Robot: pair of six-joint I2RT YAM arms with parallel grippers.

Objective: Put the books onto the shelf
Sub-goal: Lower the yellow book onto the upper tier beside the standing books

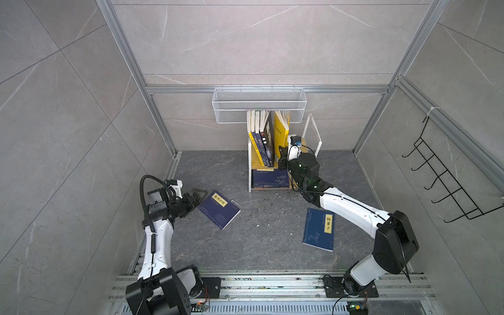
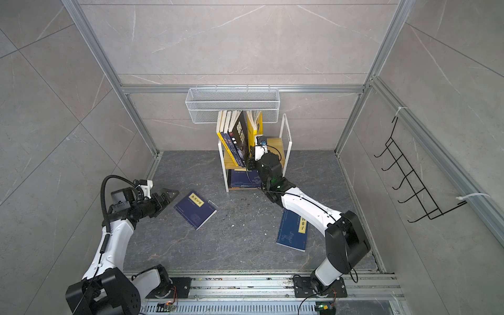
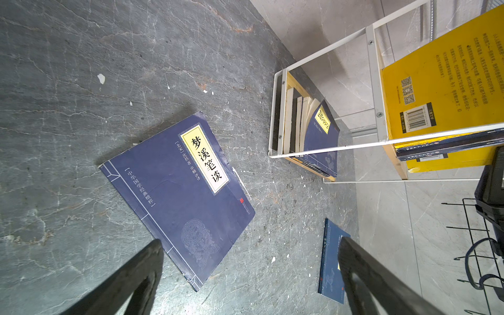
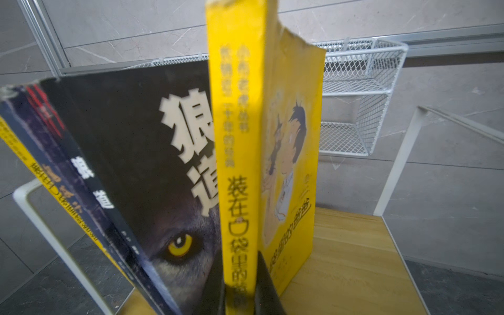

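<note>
Grey veined stone makes the bench [image 1: 259, 245], with the shelf [image 1: 249, 177] at its back. We see the right jaws clamped on the lower spine of a yellow book [image 4: 240, 163], upright on the top board [image 4: 354, 259], spine toward them, reading 装在口袋里的爸爸, beside the leaning black 狼道 [image 4: 131, 141]. The left jaws stand wide apart at the near corner of navy 梦溪笔谈 [image 1: 219, 209], flat, long axis slanting away; we judge the left arm [image 1: 158, 237] nearer it. We find navy 韩非子 [image 1: 318, 229] flat near the right arm [image 1: 351, 210].
</note>
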